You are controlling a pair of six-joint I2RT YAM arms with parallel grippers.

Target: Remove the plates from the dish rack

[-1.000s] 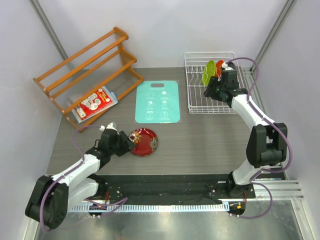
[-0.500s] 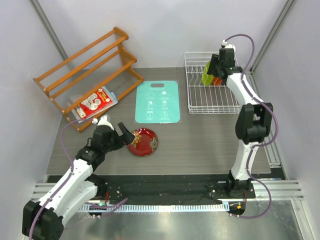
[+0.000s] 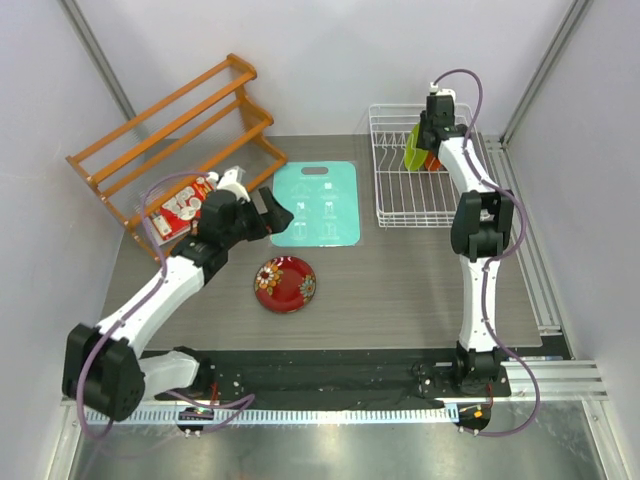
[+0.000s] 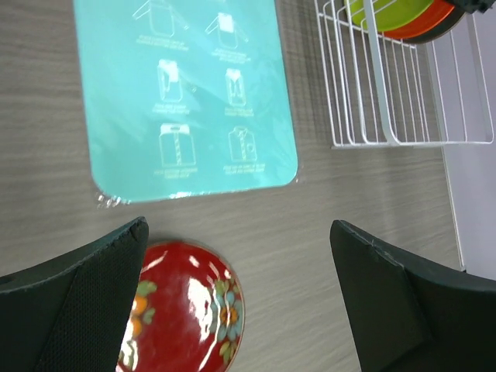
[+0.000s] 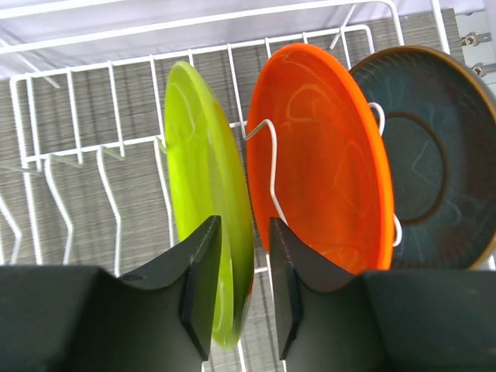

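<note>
The white wire dish rack [image 3: 395, 205] stands at the back right. It holds the lime plate [image 3: 412, 148], the orange plate [image 3: 433, 160] and the dark teal-blue plate [image 5: 426, 155] upright between its tines. My right gripper [image 3: 424, 150] reaches down into it. In the right wrist view its jaws [image 5: 245, 294] straddle the lime plate's [image 5: 205, 194] rim, with a narrow gap on the orange plate's [image 5: 325, 155] side. The dark red floral plate [image 3: 286, 284] lies flat on the table. My left gripper [image 3: 270, 215] is wide open and empty above it [image 4: 182, 310].
A teal rectangular board [image 3: 315, 205] lies between the plate and the rack and also shows in the left wrist view [image 4: 186, 93]. An orange-brown wooden slatted rack [image 3: 170, 140] stands at the back left, with a red and white packet [image 3: 185, 205] under it.
My left gripper has opened wide beside the red plate, risen and swung toward the teal board. My right gripper has moved to the rack's far side and come down over the lime plate.
</note>
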